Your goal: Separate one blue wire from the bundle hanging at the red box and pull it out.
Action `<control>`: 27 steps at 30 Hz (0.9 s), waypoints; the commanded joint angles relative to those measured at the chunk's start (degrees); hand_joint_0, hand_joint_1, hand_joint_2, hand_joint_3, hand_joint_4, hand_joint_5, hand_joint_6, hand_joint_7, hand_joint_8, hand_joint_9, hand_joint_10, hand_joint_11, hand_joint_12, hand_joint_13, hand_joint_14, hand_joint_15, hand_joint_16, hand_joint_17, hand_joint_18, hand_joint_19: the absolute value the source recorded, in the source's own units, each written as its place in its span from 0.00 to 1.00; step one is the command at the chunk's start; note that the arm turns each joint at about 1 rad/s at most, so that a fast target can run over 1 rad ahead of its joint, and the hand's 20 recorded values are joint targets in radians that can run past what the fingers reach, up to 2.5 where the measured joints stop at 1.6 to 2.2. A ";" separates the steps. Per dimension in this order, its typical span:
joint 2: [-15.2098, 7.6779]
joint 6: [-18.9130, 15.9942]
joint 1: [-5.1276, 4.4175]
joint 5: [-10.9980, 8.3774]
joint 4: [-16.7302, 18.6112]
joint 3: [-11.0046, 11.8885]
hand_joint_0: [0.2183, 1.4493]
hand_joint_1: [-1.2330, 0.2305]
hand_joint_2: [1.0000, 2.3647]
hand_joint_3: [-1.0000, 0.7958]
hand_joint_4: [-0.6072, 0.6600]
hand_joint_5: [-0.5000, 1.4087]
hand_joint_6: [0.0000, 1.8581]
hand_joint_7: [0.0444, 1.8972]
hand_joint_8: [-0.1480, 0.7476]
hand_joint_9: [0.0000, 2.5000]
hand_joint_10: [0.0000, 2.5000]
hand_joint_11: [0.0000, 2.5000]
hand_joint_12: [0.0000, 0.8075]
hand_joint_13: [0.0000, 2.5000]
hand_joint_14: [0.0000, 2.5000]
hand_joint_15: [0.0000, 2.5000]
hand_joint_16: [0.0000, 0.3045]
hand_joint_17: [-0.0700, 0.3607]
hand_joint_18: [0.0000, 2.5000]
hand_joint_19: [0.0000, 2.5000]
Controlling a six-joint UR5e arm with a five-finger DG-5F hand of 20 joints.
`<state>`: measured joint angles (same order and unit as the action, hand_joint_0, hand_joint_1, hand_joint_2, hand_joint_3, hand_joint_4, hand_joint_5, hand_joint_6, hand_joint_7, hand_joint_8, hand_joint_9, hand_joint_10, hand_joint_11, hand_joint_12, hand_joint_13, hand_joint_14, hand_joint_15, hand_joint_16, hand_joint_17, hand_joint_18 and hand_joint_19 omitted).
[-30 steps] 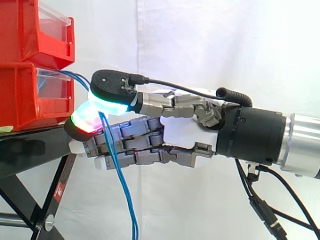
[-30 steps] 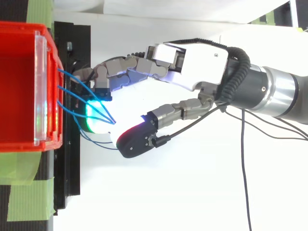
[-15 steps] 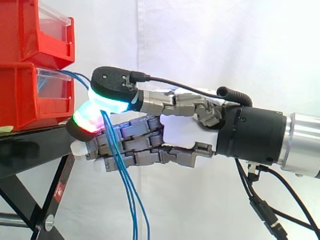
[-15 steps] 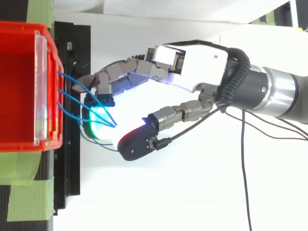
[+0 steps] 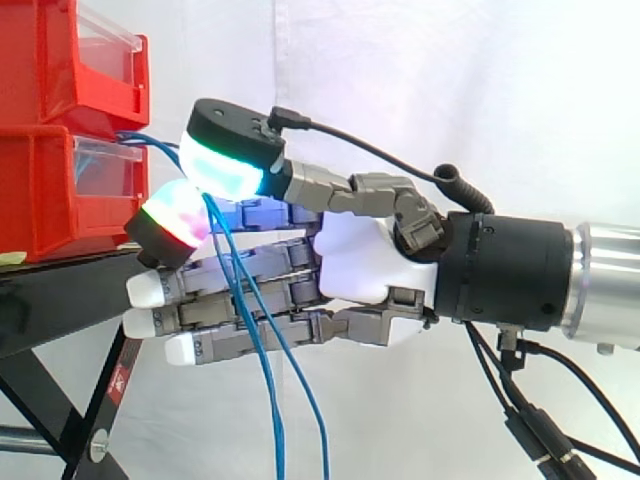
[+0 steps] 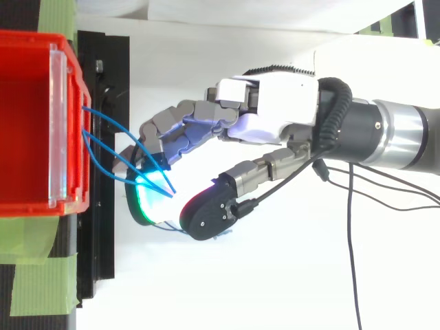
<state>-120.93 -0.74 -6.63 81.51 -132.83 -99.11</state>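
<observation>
A bundle of thin blue wires (image 6: 103, 148) leaves the front of the lower red bin (image 5: 40, 190) and runs right to my hand (image 5: 360, 260). The wires pass between the thumb's cyan-green pad (image 5: 225, 165) and a finger's red-green pad (image 5: 172, 222), which pinch them together. Below the pinch the blue wires (image 5: 262, 380) hang down in front of the other fingers, spreading apart. Those other fingers point straight towards the stand. In the top view the hand (image 6: 275, 110) sits just right of the red bin (image 6: 27, 124), and the wires meet at the glowing pads.
A second red bin (image 5: 60, 60) is stacked above the lower one. Both rest on a black stand (image 5: 60, 300) with a slanted leg beneath. Green tape (image 6: 34, 275) lies by the stand's near end. A white curtain hangs behind.
My hand has drawn a little to the right, away from the bin, and tilted. The lower fingers have straightened, the thumb has risen, and the hanging wires have spread apart.
</observation>
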 commanded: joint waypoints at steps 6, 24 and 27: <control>0.00 -5.50 0.48 2.33 -10.96 3.22 0.35 0.40 0.01 0.40 0.69 0.18 0.38 0.59 0.52 0.30 0.01 0.26 0.44 0.31 0.01 0.25 0.14 0.39 0.17 0.17; 0.00 -6.38 0.92 3.74 -13.34 3.93 0.36 0.41 0.01 0.39 0.69 0.17 0.38 0.58 0.54 0.32 0.01 0.30 0.44 0.48 0.01 0.51 0.13 0.36 0.17 0.16; 0.00 -8.93 1.10 3.74 -14.74 4.37 0.36 0.41 0.01 0.39 0.69 0.17 0.38 0.58 0.54 0.32 0.01 0.30 0.42 0.50 0.01 0.55 0.13 0.37 0.18 0.17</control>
<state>-120.94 -7.57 -5.66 85.27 -146.47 -95.16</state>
